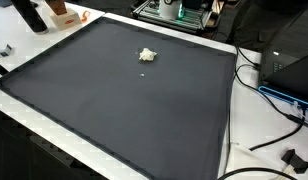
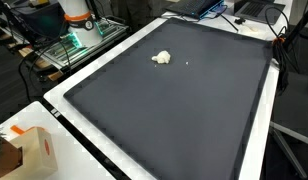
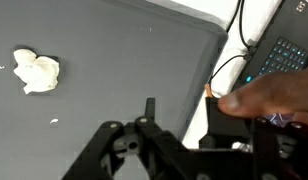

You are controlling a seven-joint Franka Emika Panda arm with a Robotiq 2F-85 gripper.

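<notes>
In the wrist view my gripper rises from the bottom edge, open, with the dark mat, its edge and a strip of white table showing between its fingers. A human finger rests against the right side of the gripper. A small crumpled white lump lies on the mat, far to the left of the gripper and apart from it. A tiny white crumb lies near it. Both exterior views show the lump on the mat; the gripper is out of frame there.
A laptop and cables sit off the mat's edge. Cables trail over the white table beside the mat. A cardboard box stands at one corner, and electronics at the far edge.
</notes>
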